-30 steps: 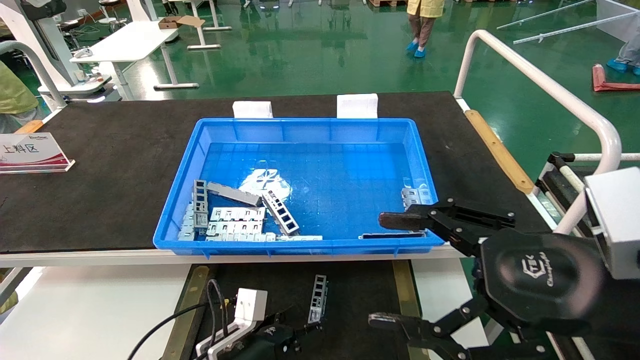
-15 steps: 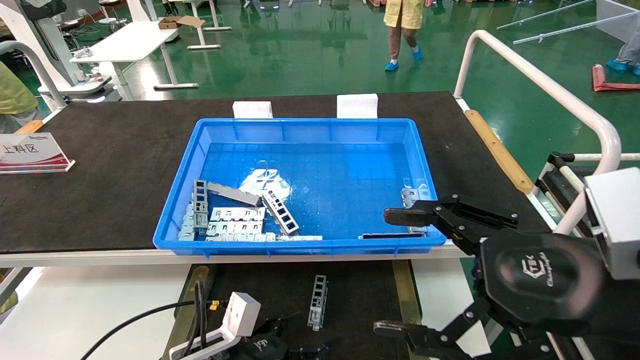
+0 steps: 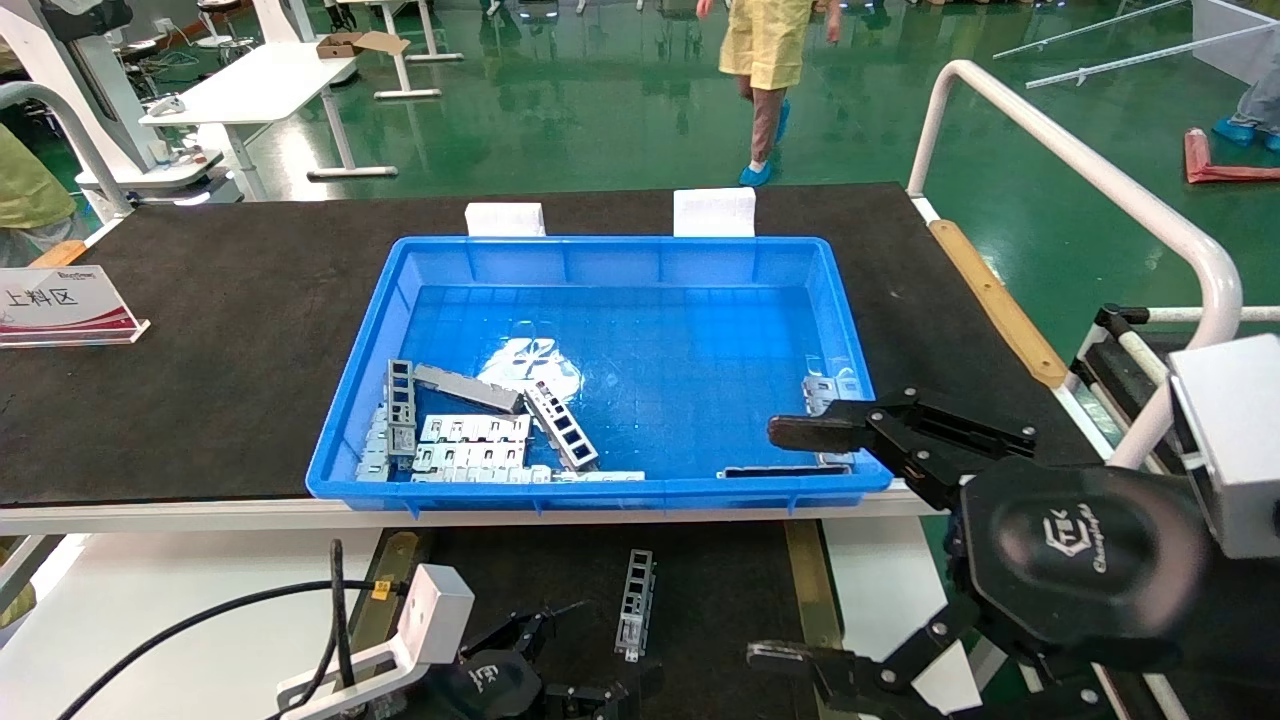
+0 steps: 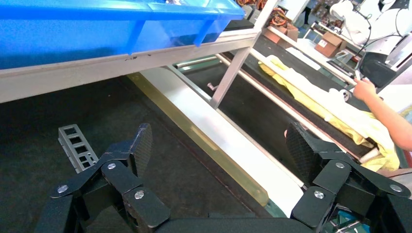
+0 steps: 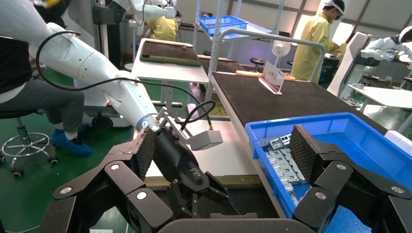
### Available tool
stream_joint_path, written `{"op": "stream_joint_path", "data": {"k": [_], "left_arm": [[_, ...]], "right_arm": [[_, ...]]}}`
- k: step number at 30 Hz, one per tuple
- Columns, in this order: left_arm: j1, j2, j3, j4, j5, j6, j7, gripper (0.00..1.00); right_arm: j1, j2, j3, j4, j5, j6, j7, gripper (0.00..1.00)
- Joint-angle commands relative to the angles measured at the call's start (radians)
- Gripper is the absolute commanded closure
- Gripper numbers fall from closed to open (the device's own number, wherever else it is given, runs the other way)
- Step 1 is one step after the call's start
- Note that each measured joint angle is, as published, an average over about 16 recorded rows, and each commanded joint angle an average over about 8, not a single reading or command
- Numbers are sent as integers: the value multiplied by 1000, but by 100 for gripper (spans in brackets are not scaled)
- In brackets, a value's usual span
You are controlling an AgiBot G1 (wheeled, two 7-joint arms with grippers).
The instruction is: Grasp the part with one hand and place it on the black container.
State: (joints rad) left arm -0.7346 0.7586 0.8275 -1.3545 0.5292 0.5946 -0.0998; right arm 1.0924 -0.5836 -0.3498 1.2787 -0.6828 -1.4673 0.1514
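The part [image 3: 634, 605], a silver ladder-like channel bar, lies flat on the black container [image 3: 720, 590], which is edged by tan-gold strips. It also shows in the left wrist view [image 4: 75, 145]. My left gripper [image 3: 590, 655] is open and empty, just left of the part's near end and apart from it; in its own view [image 4: 219, 145] the jaws stand wide over the gold strip. My right gripper [image 3: 780, 545] is open and empty, hanging over the blue bin's front right corner and the container's right side; its own view [image 5: 223, 150] shows the left gripper [image 5: 194, 189] below it.
The blue bin [image 3: 850, 330] on the black table holds several more silver parts [image 3: 470, 430] at its front left and a few at the front right [image 3: 830, 390]. A white rail [image 3: 1080, 170] runs along the right. A sign [image 3: 60, 305] stands at left.
My left arm has drawn back to the left, away from the part's near end. The part stays flat on the black container. The right gripper shifted slightly right, then held still.
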Motion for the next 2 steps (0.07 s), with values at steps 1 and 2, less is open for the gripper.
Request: {"op": "stream_joint_path", "data": {"k": [1,2], "left_arm": [[5,-10,-14,0,-11,21,13,0],[6,-10,-15,0,-12,23,14,0]], "right_arm": [[0,0,0,0,0,0,0,0],[0,0,0,0,0,0,0,0]]}}
